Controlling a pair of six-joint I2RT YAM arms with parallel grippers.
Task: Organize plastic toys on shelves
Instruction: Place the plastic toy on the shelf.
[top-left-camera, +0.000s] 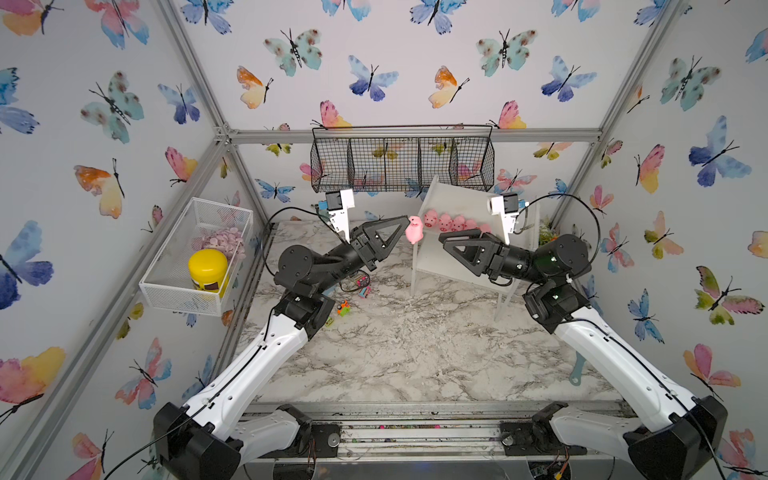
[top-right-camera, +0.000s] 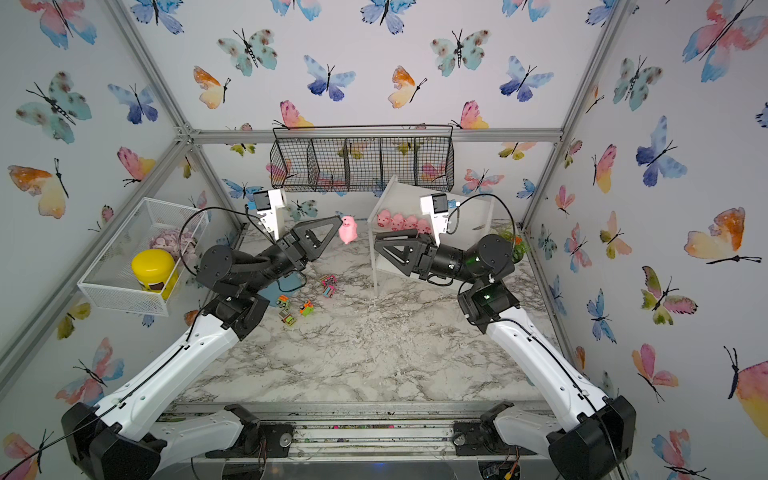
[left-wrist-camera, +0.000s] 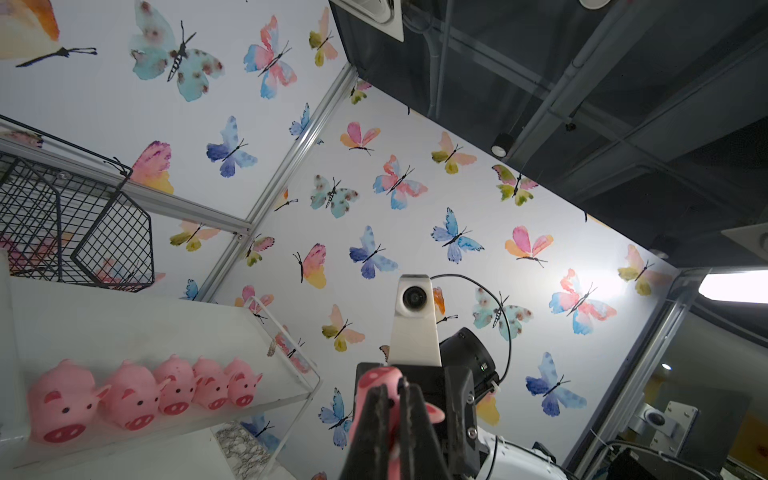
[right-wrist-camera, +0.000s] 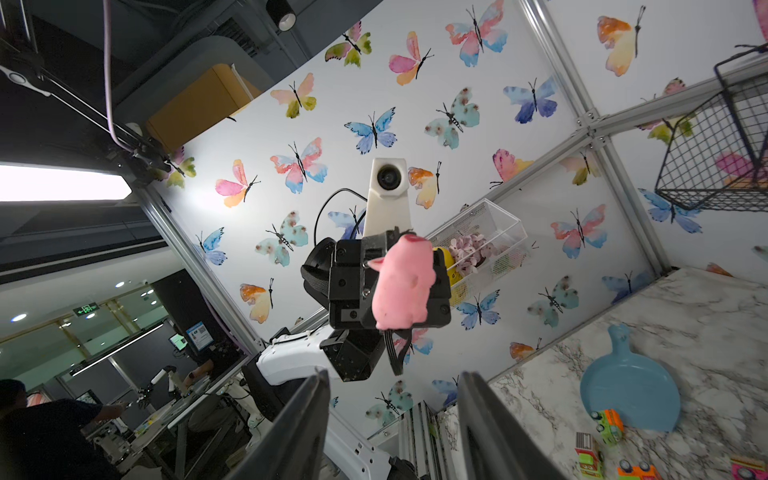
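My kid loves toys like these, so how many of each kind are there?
Pink pigs: 6 (5 on the shelf, 1 in the left claw)
Toy trucks: 5
Total: 11

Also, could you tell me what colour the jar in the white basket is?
The jar is yellow, best seen in a top view.

Pigs (top-left-camera: 445, 223) crowd the shelf (top-left-camera: 457, 195), leaving perhaps one free end.

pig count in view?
6. Five pigs sit in a row on the shelf; the sixth pig is clamped in the left gripper, beside the shelf. None seem hidden.
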